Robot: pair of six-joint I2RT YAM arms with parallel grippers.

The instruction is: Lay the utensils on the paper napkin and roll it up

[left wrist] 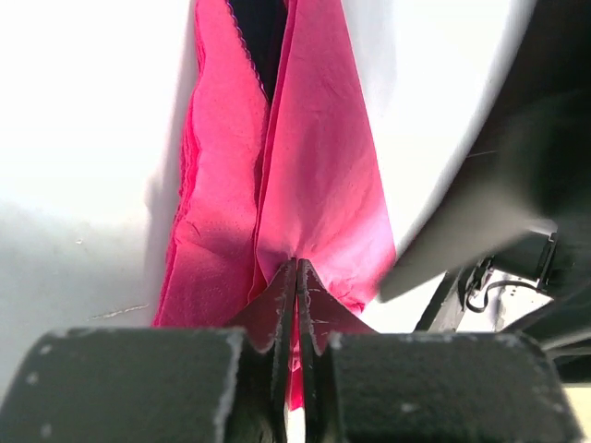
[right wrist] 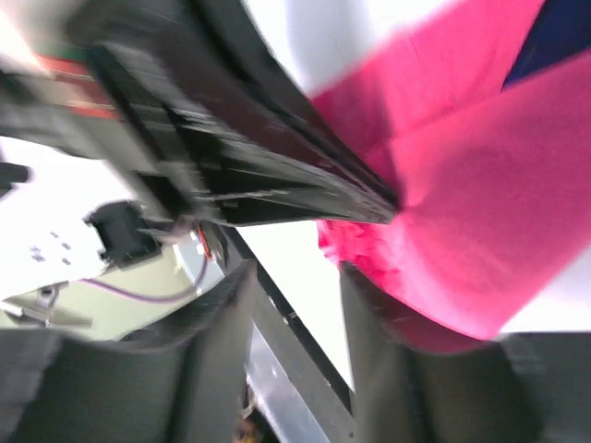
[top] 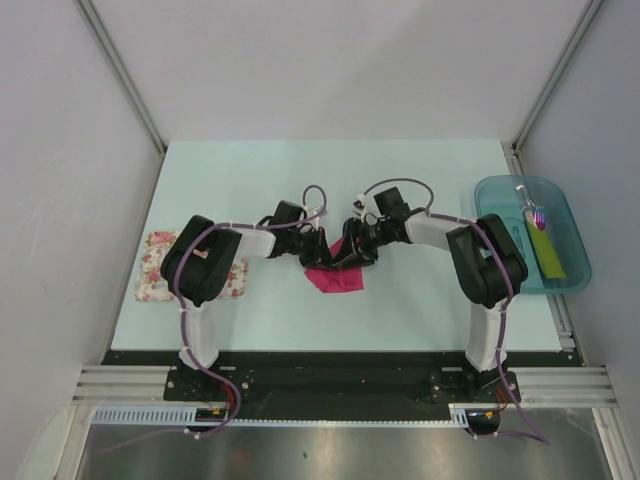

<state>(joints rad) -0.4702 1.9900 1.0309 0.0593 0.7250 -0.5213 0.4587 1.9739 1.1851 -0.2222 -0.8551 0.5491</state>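
The magenta paper napkin (top: 337,277) lies folded at the table's middle, between both grippers. My left gripper (top: 318,251) is shut on a lifted fold of the napkin (left wrist: 314,166), its fingertips (left wrist: 285,293) pressed together on the paper. A dark utensil (left wrist: 259,37) shows in the gap between the folds. My right gripper (top: 352,254) is open beside the napkin (right wrist: 480,212); its right finger (right wrist: 374,314) touches the napkin's lower edge and nothing is between its fingers. A dark blue piece (right wrist: 557,37) peeks out at the napkin's top. The fork's tines are hidden.
A white cloth with pink floral print (top: 160,264) lies at the left under the left arm. A teal tray (top: 497,193) at the right edge holds a white-handled brush (top: 533,210) and a yellow-green strip (top: 547,252). The left gripper's black fingers (right wrist: 277,175) cross the right wrist view.
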